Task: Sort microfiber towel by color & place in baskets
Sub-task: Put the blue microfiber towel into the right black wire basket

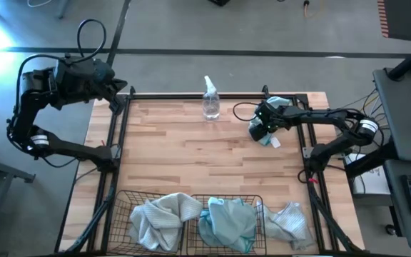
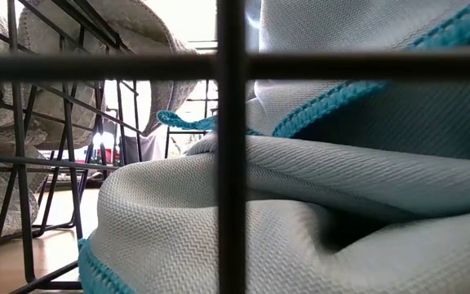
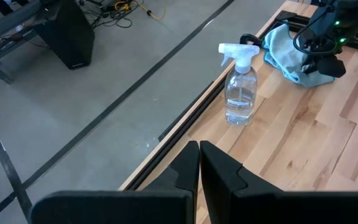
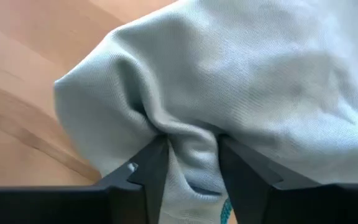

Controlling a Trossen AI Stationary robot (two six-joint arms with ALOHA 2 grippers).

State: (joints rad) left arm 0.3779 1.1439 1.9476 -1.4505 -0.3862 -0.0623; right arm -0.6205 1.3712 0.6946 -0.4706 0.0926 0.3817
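A light blue towel [image 1: 277, 106] lies bunched at the table's far right, and my right gripper [image 1: 260, 130] [image 4: 190, 152] is closing on it. My left gripper [image 1: 123, 97] [image 3: 199, 163] waits shut over the far left corner, touching nothing. Two black wire baskets stand side by side at the near edge. The left basket [image 1: 120, 207] holds a grey-white towel [image 1: 160, 218]. The right basket [image 1: 259, 207] holds a light blue towel [image 1: 227, 221] [image 2: 341, 212]. Another grey-white towel [image 1: 289, 221] lies on the table just right of the baskets. My right gripper is closing on a raised fold [image 4: 188, 134] of the light blue towel between its two fingers [image 4: 149, 167]. The cloth puckers where the fingers meet it. In the left wrist view the rest of the towel [image 3: 283, 51] lies slack on the wood near the far edge.
A clear spray bottle [image 1: 210, 100] [image 3: 240, 93] stands upright near the middle of the far edge, left of my right gripper. The black table frame [image 1: 113, 143] runs along the edges. Bare wood [image 1: 191, 153] lies between the bottle and the baskets.
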